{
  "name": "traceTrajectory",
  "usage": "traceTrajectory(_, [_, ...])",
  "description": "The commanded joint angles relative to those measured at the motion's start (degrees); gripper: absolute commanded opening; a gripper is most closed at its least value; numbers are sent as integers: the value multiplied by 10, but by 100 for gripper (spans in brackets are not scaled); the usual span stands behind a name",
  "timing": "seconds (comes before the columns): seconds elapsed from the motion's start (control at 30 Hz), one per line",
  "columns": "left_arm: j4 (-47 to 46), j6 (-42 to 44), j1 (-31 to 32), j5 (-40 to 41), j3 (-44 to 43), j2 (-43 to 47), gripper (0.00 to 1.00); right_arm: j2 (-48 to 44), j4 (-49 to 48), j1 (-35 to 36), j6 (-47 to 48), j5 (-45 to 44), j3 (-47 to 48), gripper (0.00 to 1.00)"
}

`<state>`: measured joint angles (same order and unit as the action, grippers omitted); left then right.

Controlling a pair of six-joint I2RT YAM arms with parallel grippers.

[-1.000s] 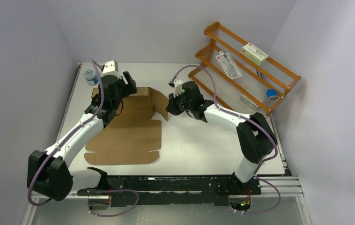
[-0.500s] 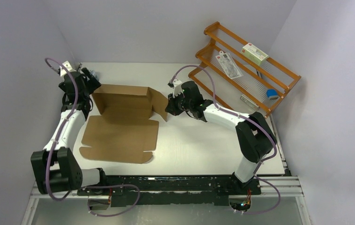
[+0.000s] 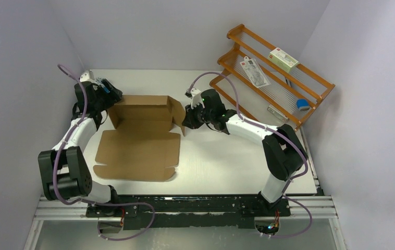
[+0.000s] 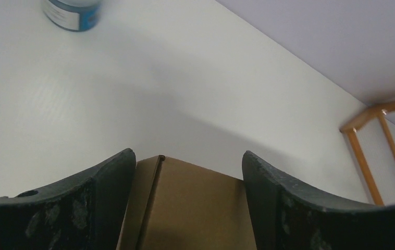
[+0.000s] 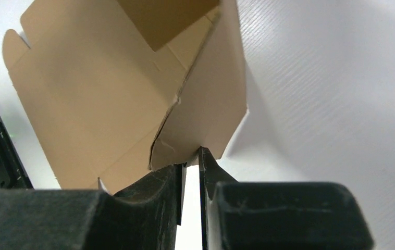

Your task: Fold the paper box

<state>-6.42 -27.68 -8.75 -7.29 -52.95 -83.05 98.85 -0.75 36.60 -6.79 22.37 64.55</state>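
The paper box is a brown cardboard sheet lying left of centre, its back wall and right side flap standing up. My left gripper is at the wall's left rear corner. In the left wrist view it stands open, and the cardboard corner fills the space between its fingers. My right gripper is at the right flap. In the right wrist view it is shut on that flap's lower edge, with only a narrow slit between the fingers.
An orange wire rack leans at the back right, holding a small white carton, a packet and a blue item. A blue-and-white jar stands on the table beyond my left gripper.
My left arm came down from above the box to its left rear corner, and that corner is now between the open fingers. The right gripper stayed on the flap.
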Motion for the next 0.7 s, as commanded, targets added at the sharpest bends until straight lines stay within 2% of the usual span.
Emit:
traceTrajectory(0.0, [-14,-20,1,-98,32,51,78,-5,3,5,16,46,2,20])
traceTrajectory(0.23, [-17,-17,1,-95,59,82,79,-12,-32,-1,58,84,-16,31])
traceTrajectory(0.53, [-59,-21,1,-116,84,55,77,12,-38,-8,100,151,18,32])
traceTrajectory(0.67, [-64,-13,1,-120,86,38,77,2,-22,-13,120,125,11,36])
